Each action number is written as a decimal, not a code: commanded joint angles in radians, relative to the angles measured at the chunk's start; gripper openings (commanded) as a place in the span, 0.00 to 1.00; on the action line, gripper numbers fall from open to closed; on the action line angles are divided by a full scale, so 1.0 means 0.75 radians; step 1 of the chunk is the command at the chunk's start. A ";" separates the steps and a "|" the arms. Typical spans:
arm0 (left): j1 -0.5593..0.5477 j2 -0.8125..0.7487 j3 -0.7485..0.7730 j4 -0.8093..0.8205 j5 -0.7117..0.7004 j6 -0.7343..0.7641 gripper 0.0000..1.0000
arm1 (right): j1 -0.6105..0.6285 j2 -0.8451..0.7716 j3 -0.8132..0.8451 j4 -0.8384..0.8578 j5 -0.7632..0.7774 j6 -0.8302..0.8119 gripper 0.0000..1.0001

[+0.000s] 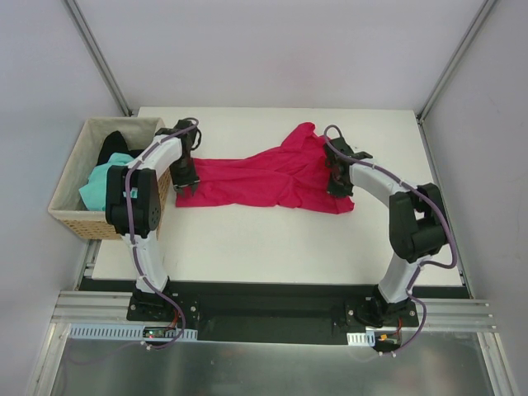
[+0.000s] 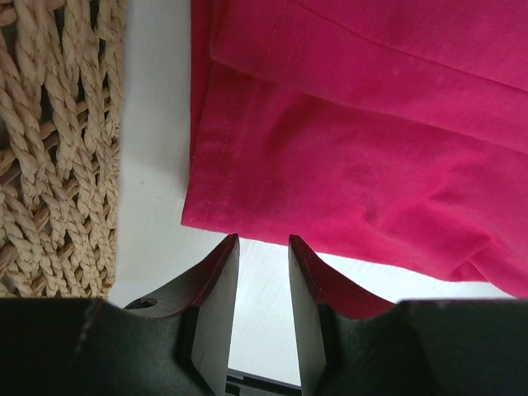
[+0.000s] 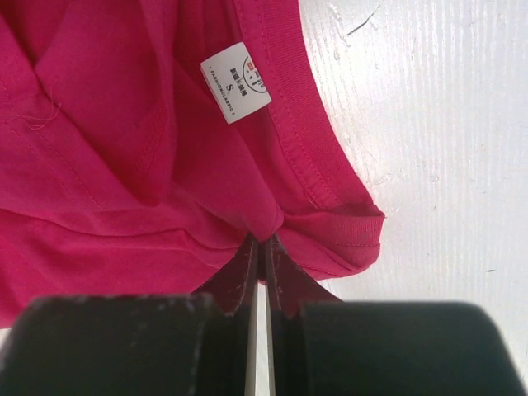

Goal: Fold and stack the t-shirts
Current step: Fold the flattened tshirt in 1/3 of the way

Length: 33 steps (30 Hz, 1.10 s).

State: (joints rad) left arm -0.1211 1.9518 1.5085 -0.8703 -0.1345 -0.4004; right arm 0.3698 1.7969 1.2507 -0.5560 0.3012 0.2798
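Lying crumpled across the white table (image 1: 272, 247), the crimson t-shirt (image 1: 264, 177) is seen drawn out sideways between the two arms, its bulk bunched toward the right and its narrower end reaching toward the left.

The right gripper (image 3: 264, 241) is closed tight on the crimson t-shirt. In the right wrist view the two jaws are pressed together with a fold of cloth pinched at their tips, close beside the ribbed collar (image 3: 318, 157). A small white label (image 3: 235, 82) marked "S" is shown just inside the collar, and bare table is seen to the right of the cloth.

The left gripper (image 2: 262, 241) is placed at the shirt's left end, beside the wicker basket (image 1: 70, 219). Its jaws are held narrowly apart, and only white table is seen in the gap between them — no cloth is gripped. The stitched hem (image 2: 206, 165) lies just ahead of the fingertips, and whether it is touched by them cannot be told. The woven wall of the basket is seen at the left of that view, set apart from the hem by a strip of table.

Inside the basket the mint-green t-shirt (image 1: 101, 186) is heaped at the near side, and the black t-shirt (image 1: 114, 144) is tucked behind it.
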 commanded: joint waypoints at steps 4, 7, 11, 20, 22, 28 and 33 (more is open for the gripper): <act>0.004 0.018 -0.025 -0.048 -0.138 -0.035 0.31 | -0.008 -0.093 -0.011 -0.005 0.005 0.007 0.01; 0.016 0.011 -0.048 -0.050 -0.152 -0.049 0.32 | -0.010 -0.091 -0.009 -0.005 0.001 0.003 0.01; 0.035 0.022 -0.060 -0.052 -0.146 -0.053 0.34 | -0.012 -0.099 -0.011 -0.005 0.003 0.001 0.01; 0.057 0.050 -0.074 -0.057 -0.136 -0.057 0.37 | -0.021 -0.111 -0.017 -0.009 0.007 -0.003 0.01; 0.057 0.054 -0.077 -0.054 -0.132 -0.057 0.33 | -0.023 -0.113 -0.017 -0.013 0.008 -0.003 0.01; 0.057 0.069 -0.072 -0.052 -0.115 -0.063 0.17 | -0.025 -0.128 -0.023 -0.020 0.022 -0.003 0.01; 0.057 0.075 -0.064 -0.048 -0.105 -0.059 0.00 | -0.027 -0.128 -0.015 -0.030 0.028 -0.005 0.01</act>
State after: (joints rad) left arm -0.0841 1.9980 1.4567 -0.8776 -0.2173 -0.4351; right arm 0.3573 1.7565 1.2449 -0.5571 0.3027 0.2794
